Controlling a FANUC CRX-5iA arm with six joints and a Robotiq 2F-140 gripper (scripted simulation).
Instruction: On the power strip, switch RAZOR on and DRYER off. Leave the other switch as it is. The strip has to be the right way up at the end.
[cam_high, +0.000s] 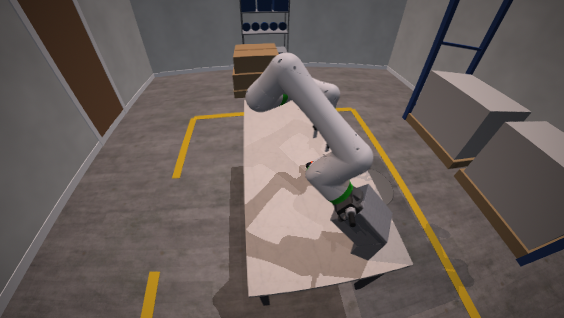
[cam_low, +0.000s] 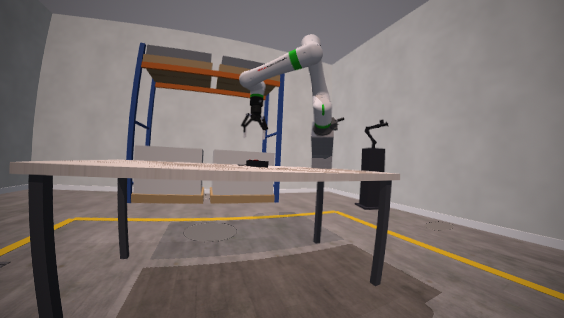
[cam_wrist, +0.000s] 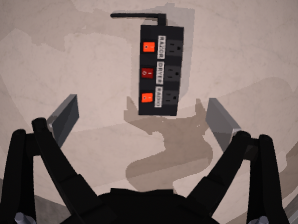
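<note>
Black power strip (cam_wrist: 160, 70) lies apart below spread end effector (cam_wrist: 141, 117).

The power strip (cam_wrist: 160, 70) labels were readable. From above, the arm (cam_high: 320, 120) hid nearly all of it.

Matt black plastic power strip (cam_wrist: 160, 70); pale wood-look table (cam_low: 150, 170)
</note>
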